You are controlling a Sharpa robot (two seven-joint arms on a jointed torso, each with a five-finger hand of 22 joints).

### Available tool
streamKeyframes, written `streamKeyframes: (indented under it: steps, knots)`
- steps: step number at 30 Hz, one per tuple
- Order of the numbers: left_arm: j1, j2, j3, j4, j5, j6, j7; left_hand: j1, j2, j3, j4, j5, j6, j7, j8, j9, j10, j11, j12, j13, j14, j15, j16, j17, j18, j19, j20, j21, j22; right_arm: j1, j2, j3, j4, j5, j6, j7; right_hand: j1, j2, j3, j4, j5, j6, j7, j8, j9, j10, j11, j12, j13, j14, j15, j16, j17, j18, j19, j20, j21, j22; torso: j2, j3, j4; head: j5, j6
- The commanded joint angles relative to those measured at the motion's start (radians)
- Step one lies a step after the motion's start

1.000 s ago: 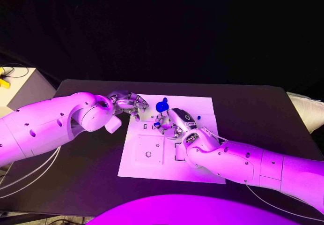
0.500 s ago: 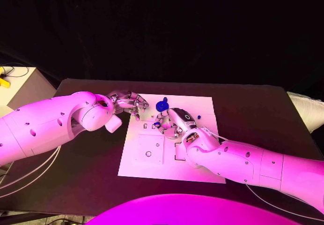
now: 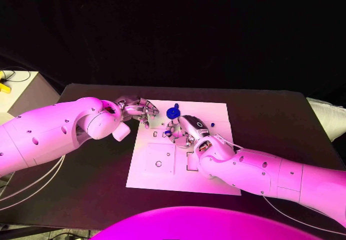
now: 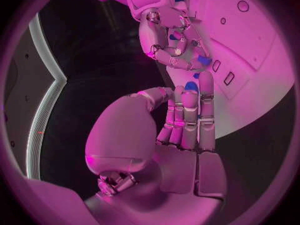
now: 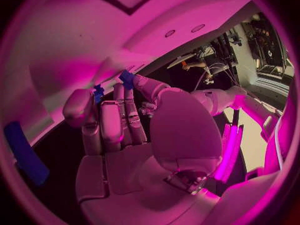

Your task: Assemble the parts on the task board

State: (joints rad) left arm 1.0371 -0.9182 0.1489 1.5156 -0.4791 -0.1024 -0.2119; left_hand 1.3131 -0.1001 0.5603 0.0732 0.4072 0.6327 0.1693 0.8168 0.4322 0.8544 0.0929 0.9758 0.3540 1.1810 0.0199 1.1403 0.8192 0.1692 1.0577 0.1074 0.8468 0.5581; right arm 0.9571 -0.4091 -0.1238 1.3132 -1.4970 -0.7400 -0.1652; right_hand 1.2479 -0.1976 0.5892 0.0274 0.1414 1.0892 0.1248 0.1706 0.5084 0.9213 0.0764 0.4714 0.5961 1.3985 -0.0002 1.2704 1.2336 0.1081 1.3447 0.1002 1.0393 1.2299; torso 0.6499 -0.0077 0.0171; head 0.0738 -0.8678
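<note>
Task board (image 3: pixel 180 170) centre frame on black table (image 3: pixel 94 185). Right hand (image 3: pixel 189 131) over board's upper middle, fingers curled, pinching small blue part (image 3: pixel 168 133). Left hand (image 3: pixel 139 111) at board's upper-left edge, fingers curled; hold cannot tell. Round blue part (image 3: pixel 173 113) stands between hands.

Both white arms are reaching in toward the middle of the counter (image 3: pixel 86 165); the left arm is coming in from the left side with its elbow bent, and its left hand (image 3: pixel 138 111) is hovering palm-down at the far left corner of the task board (image 3: pixel 155 175), its fingers (image 4: pixel 187 115) lying close together and curling forward; the right arm is stretching diagonally from the near right, and its right hand (image 3: pixel 186 131) is sitting over the board's upper middle, fingers (image 5: pixel 119 117) bunched and pinching a small blue part (image 3: pixel 168 133) at their tips; the two hands are near each other but apart.
</note>
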Motion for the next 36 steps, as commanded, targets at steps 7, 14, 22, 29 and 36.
streamKeyframes:
  steps: [7, 14, 22, 29, 36]
  knots:
    - [0.0, 0.002, 0.001, 0.002, -0.002, 0.013, 0.003, 0.009, -0.001, 0.001, -0.007, 0.004, -0.002, 0.002, 0.004, -0.001, -0.007, -0.003, 0.004, -0.001, -0.006, -0.001, -0.005, -0.001, 0.014, 0.001, 0.005, -0.002, 0.001, -0.011, -0.004, -0.008, -0.003, -0.04, 0.06, -0.054, 0.009, 0.002, 0.007, 0.0, 0.001, 0.004, 0.004, 0.005, 0.001, -0.003, -0.002, -0.004, -0.003, 0.003, 0.001, 0.005, 0.001, 0.002, 0.003, 0.002, -0.001, 0.0, 0.0, -0.0003, 0.0002, -0.001, 0.001]
    - [0.0, 0.001, 0.001, 0.002, -0.002, 0.013, 0.002, 0.009, -0.001, 0.001, -0.007, 0.004, -0.002, 0.002, 0.004, -0.001, -0.007, -0.003, 0.004, -0.001, -0.006, -0.001, -0.005, -0.001, 0.014, 0.001, 0.005, -0.002, 0.001, -0.012, -0.007, -0.008, 0.003, -0.047, 0.064, -0.063, 0.01, 0.001, 0.008, -0.001, 0.002, 0.003, 0.004, 0.004, 0.001, -0.004, -0.001, -0.006, -0.007, 0.003, 0.001, 0.006, 0.002, 0.002, 0.003, 0.002, -0.001, 0.0, 0.001, 0.0004, 0.0006, -0.001, 0.0]
    - [0.0, 0.002, 0.001, 0.002, -0.002, 0.014, 0.002, 0.011, -0.001, 0.001, -0.006, 0.004, -0.002, 0.003, 0.006, -0.003, -0.008, -0.002, 0.006, -0.003, -0.008, 0.0, -0.004, -0.004, 0.014, -0.001, 0.005, -0.001, 0.002, -0.013, -0.011, -0.008, 0.01, -0.052, 0.065, -0.067, 0.011, -0.003, 0.009, -0.005, 0.003, 0.001, 0.006, 0.003, 0.0, -0.004, 0.0, -0.008, -0.012, 0.001, 0.002, 0.004, -0.002, 0.002, 0.002, 0.002, -0.005, -0.002, 0.001, 0.0005, 0.0001, -0.002, 0.0]
    - [0.0, 0.002, 0.001, 0.001, -0.002, 0.017, 0.0, 0.011, -0.001, 0.001, -0.006, 0.004, -0.002, 0.003, 0.006, -0.003, -0.008, -0.002, 0.006, -0.003, -0.008, 0.0, -0.004, -0.004, 0.014, -0.001, 0.005, -0.001, 0.002, -0.014, -0.013, -0.008, 0.017, -0.054, 0.052, -0.055, 0.008, -0.022, 0.007, -0.01, 0.004, -0.007, 0.013, -0.002, -0.004, -0.016, 0.007, -0.02, -0.036, -0.004, 0.008, 0.001, -0.009, 0.004, -0.003, 0.006, -0.016, -0.006, 0.0, 0.0004, 0.0003, -0.002, 0.0]
    - [0.0, 0.002, 0.001, 0.001, -0.002, 0.018, -0.002, 0.011, -0.001, 0.001, -0.006, 0.004, -0.002, 0.003, 0.006, -0.003, -0.008, -0.002, 0.006, -0.003, -0.008, 0.0, -0.004, -0.004, 0.014, -0.001, 0.005, -0.001, 0.002, -0.015, -0.014, -0.008, 0.019, -0.054, 0.042, -0.049, 0.001, -0.034, 0.002, -0.011, 0.005, -0.012, 0.017, -0.007, -0.008, -0.021, 0.011, -0.026, -0.05, -0.006, 0.011, 0.002, -0.011, 0.004, -0.005, 0.01, -0.019, -0.006, 0.001, 0.0002, 0.0005, -0.001, 0.0]
